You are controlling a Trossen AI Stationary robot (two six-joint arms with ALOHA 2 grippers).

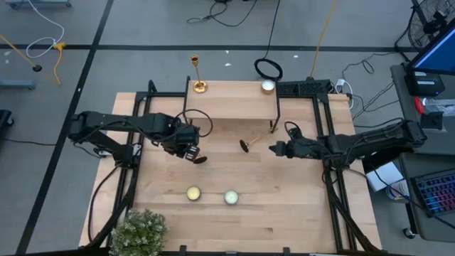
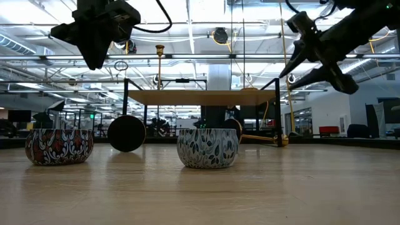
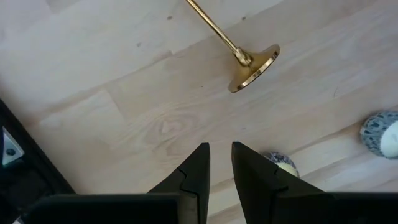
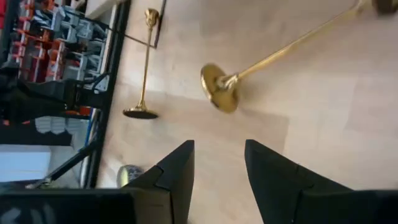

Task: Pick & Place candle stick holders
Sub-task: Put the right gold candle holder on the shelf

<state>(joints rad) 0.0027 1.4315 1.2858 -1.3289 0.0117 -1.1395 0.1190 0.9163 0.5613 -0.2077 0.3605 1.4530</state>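
Two patterned candle tins (image 2: 206,149) are sitting nearest the low camera, each holding a pale candle, close to the desk's (image 1: 284,213) front edge. Above them the left gripper (image 3: 220,163) is hovering with its fingers narrowly parted, grasping nothing; one gold candle stick holder (image 3: 239,53) is lying on its side just ahead of it, apart from the fingertips. Over at the right gripper (image 4: 219,158), the fingers are standing released and empty, with a second fallen candle stick holder (image 4: 261,62) lying near them mid-desk, untouched. A third candle stick holder (image 1: 197,73) is standing upright at the desk's far edge, beside another round candle (image 1: 267,87).
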